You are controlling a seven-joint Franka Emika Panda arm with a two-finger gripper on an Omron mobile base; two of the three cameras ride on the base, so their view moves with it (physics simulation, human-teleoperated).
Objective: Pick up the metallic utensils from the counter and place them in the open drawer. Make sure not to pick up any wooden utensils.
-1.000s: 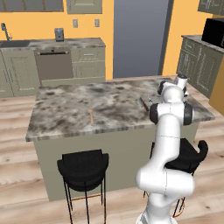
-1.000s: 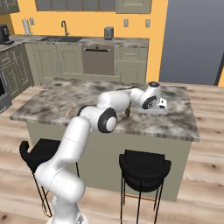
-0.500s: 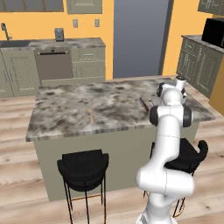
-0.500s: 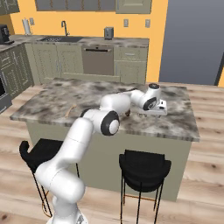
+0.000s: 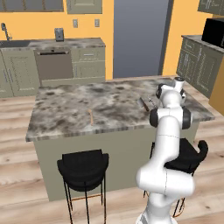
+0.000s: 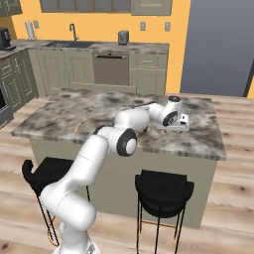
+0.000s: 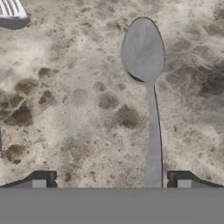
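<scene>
A silver-grey spoon [image 7: 148,87], one of the metallic utensils, lies flat on the mottled marble counter [image 7: 65,109], bowl away from the hand. My gripper [image 7: 111,181] hovers open just above it, the spoon's handle running between the fingertips [image 7: 181,179], closer to the right one. A fork's tines [image 7: 11,11] show in the top left corner. From the left base, a dark-handled utensil [image 5: 142,104] lies beside my gripper [image 5: 174,95] near the counter's [image 5: 65,109] right end. The tan wooden utensil [image 5: 90,117] rests further left. The drawer is out of view.
Two black stools [image 5: 83,164] [image 5: 188,153] stand against the island's near side. From the right base, the wooden stick [image 6: 78,126] lies near the island's left front edge, far from my hand [image 6: 176,121]. A wall worktop with sink [image 6: 64,44] runs behind.
The hand has sunk slightly toward the counter over the spoon. The jaws have stayed open and the utensils have not moved.
</scene>
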